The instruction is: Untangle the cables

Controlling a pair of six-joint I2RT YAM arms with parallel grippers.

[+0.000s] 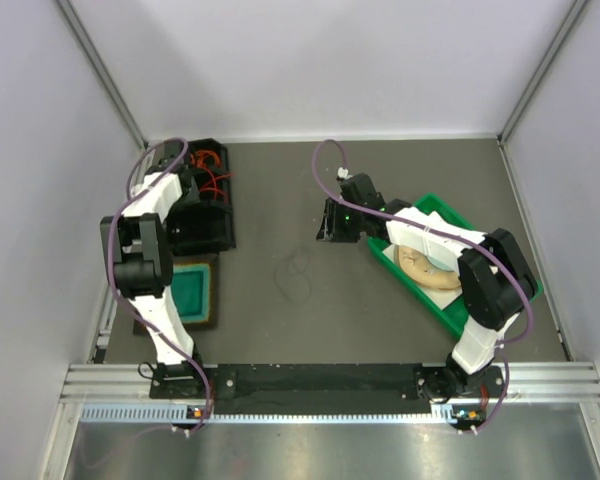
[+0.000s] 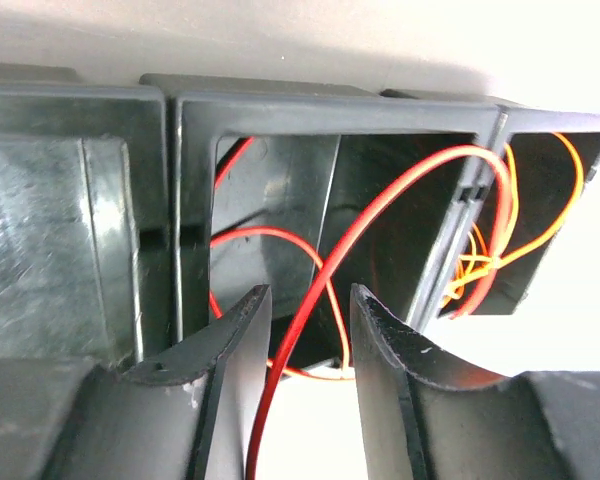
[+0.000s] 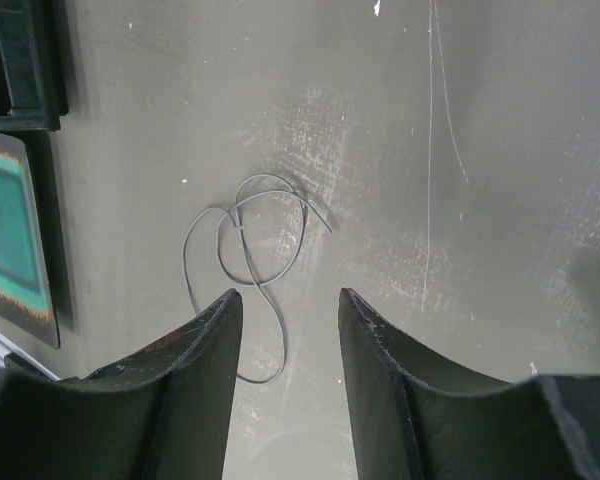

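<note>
Cable sorting, mid-task. Right gripper (image 3: 290, 300), fingers parted and holding nothing, hangs over the dark cable (image 3: 237, 218), which lies in loose crossed loops near the middle of the table (image 3: 460, 150). Farther back on the left, the left gripper (image 2: 310, 300) faces the black compartment tray (image 2: 175, 200). Its fingers stand apart, and one of the orange-red cables (image 2: 475, 265) runs through the gap unpinched. The rest lie bunched in the tray's compartments, one crossing a divider. Step in hand, by judgement: drawing orange-red cables out of the tray. The next move calls for closing on a single strand and lifting slowly — neighbouring loops may snag and follow.
</note>
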